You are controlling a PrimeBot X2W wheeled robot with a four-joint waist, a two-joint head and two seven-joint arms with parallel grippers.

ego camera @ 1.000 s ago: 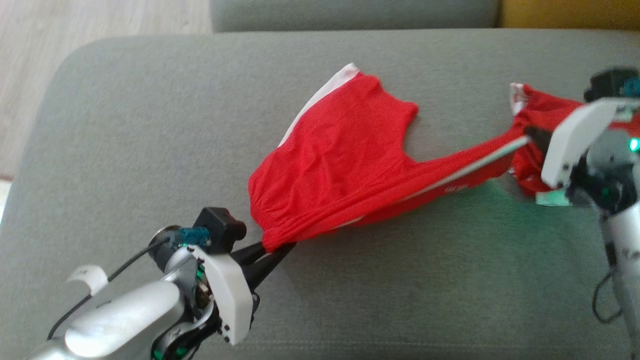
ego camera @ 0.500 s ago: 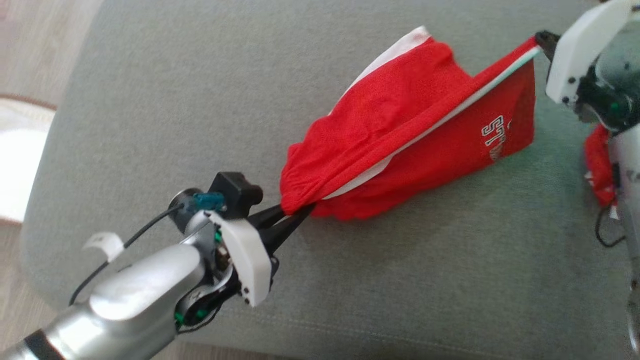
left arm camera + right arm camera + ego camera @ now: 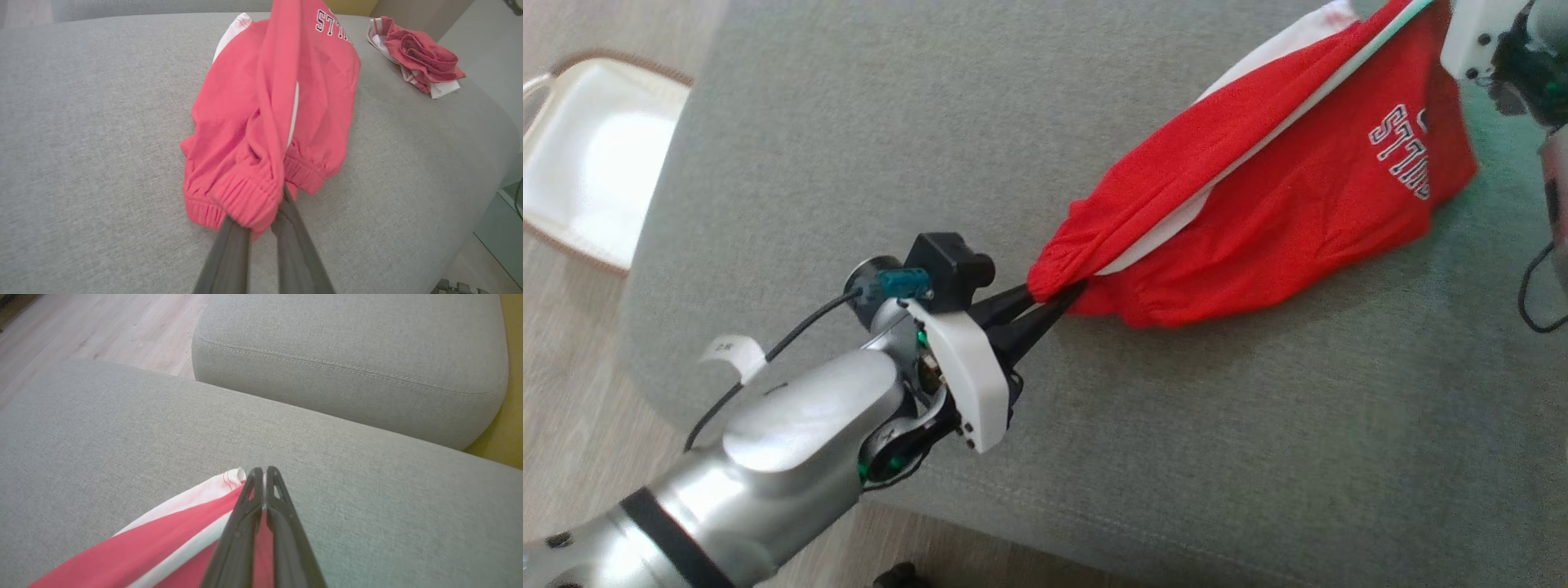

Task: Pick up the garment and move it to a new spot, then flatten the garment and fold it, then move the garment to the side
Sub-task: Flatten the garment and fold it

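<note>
The garment is a pair of red shorts with white side stripes and white lettering. It hangs stretched between my two grippers above the grey sofa cushion, its lower fold brushing the fabric. My left gripper is shut on the elastic waistband at the low end; in the left wrist view the left gripper pinches the bunched waistband of the garment. My right gripper is shut on the striped edge of the garment, holding the high end at the head view's top right.
A second crumpled red and white piece of clothing lies near the cushion's far right edge. Another grey cushion sits beyond the seat. A white tray-like object rests on the wooden floor to the left.
The head camera has swung left and down. The right gripper has pulled its end of the garment away from the other red piece, so the lettered panel now hangs open; the left grip is unchanged.
</note>
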